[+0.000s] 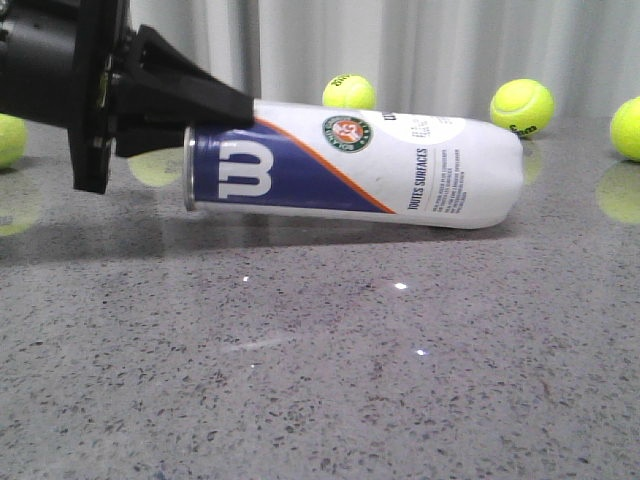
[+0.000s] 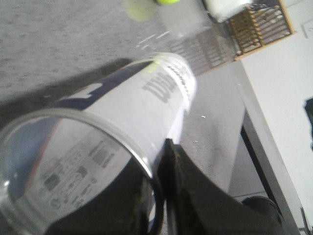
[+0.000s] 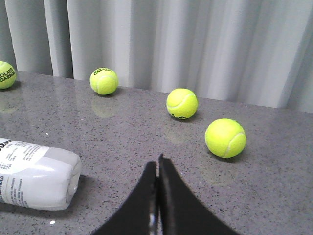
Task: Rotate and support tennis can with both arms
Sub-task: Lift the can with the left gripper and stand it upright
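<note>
The tennis can (image 1: 360, 170) is tilted on its side, silver rim held up off the grey table to the left, closed end to the right. My left gripper (image 1: 215, 110) is at the rim end, one black finger lying over the top of the can. In the left wrist view the gripper (image 2: 164, 152) is shut on the can's wall (image 2: 146, 98) at the rim, one finger inside the open mouth and one outside. My right gripper (image 3: 158, 164) is shut and empty, above the table beside the can's closed end (image 3: 34, 176). It does not show in the front view.
Yellow tennis balls lie behind the can (image 1: 349, 92), at the back right (image 1: 521, 106), far right (image 1: 628, 128) and far left (image 1: 8, 140). In the right wrist view balls lie ahead of the fingers (image 3: 182, 103) (image 3: 225, 138). A grey curtain closes the back.
</note>
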### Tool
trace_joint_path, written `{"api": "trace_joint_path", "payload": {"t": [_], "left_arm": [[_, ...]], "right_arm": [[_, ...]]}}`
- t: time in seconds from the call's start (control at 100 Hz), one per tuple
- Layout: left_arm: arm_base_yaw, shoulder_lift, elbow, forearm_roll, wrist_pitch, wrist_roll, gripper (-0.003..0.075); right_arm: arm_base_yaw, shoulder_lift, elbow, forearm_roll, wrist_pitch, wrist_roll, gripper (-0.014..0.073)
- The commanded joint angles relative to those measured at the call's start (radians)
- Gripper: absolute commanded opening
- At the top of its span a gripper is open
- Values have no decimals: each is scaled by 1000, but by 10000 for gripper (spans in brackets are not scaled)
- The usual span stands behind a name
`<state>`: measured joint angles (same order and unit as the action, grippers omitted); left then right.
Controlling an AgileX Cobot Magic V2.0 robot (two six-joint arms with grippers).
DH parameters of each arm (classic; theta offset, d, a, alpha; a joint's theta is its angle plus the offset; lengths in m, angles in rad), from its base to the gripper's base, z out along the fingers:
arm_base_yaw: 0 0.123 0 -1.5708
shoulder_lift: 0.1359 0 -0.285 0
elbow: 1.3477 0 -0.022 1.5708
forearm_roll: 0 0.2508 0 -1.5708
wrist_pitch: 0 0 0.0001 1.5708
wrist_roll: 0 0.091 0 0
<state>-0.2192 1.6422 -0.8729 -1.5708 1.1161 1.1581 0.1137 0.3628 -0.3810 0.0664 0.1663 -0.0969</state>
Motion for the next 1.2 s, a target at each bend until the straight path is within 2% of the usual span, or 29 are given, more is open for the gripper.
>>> {"api": "trace_joint_path", "payload": {"t": [0.0,0.11,0.29,0.43,0.6,0.76,0.98,1.19], "left_arm": [[2,-58,-24,-32,60,34,-21],[27,-126,-24,-9,104,34,-21],[96,-323,-25,124,76,-17,-21],[146,-497,-80,361,43,-172,-21],[152,-656,-205,707,58,-396,-21],[152,-717,-315,920,157,-552,-21],[152,-747,-342,1186,160,-718,-21],[145,-740,-337,1225,160,-747,-21]], "right_arm": [[-6,4,-26,3,-75,-2,-67],[-6,4,-26,3,-74,-2,-67],[-6,4,-26,3,-74,-2,-67],[-6,4,-26,3,-74,-2,-67],[-6,4,-26,3,-75,-2,-67],[-6,4,-26,3,-75,-2,-67],[-6,4,-26,3,-75,-2,-67],[-6,4,-26,3,-75,-2,-67]]}}
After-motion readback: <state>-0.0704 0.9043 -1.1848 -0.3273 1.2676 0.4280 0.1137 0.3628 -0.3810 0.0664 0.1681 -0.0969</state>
